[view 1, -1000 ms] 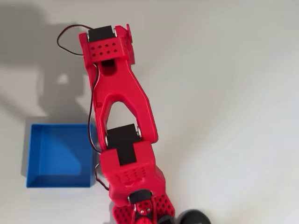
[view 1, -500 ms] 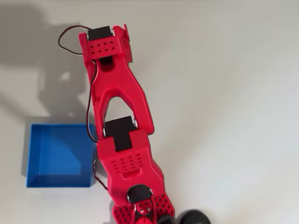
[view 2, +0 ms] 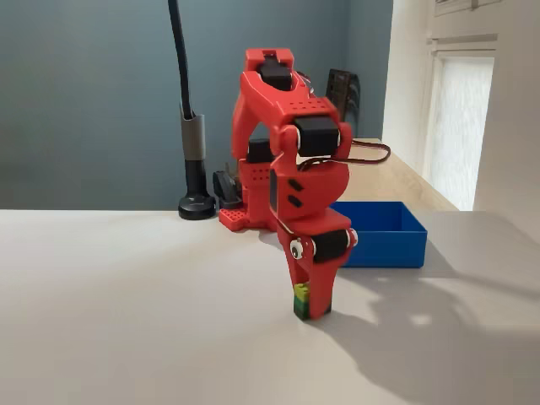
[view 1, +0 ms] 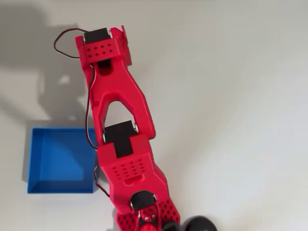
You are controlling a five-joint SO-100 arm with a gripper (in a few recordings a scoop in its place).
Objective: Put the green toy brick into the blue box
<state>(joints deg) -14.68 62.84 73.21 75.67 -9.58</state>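
In the fixed view the gripper (view 2: 309, 305) stands tip-down on the table, fingers pinching the green toy brick (view 2: 301, 297); the blue box (view 2: 384, 234) lies behind, rightward.

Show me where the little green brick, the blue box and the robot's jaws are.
green toy brick (view 2: 300, 296), fixed view, its lime side between the jaws.
blue box (view 1: 60, 155), overhead view, its bare floor.
gripper (view 2: 310, 304), fixed view, low at the tips.

green toy brick (view 2: 300, 298) tiny, lime-green top over a darker lower part, sits low at the tabletop, pinched at my red gripper (view 2: 310, 304) tips. blue box (view 1: 60, 160) square, shallow, bright blue, open side up, flat on the table, well apart from the brick.
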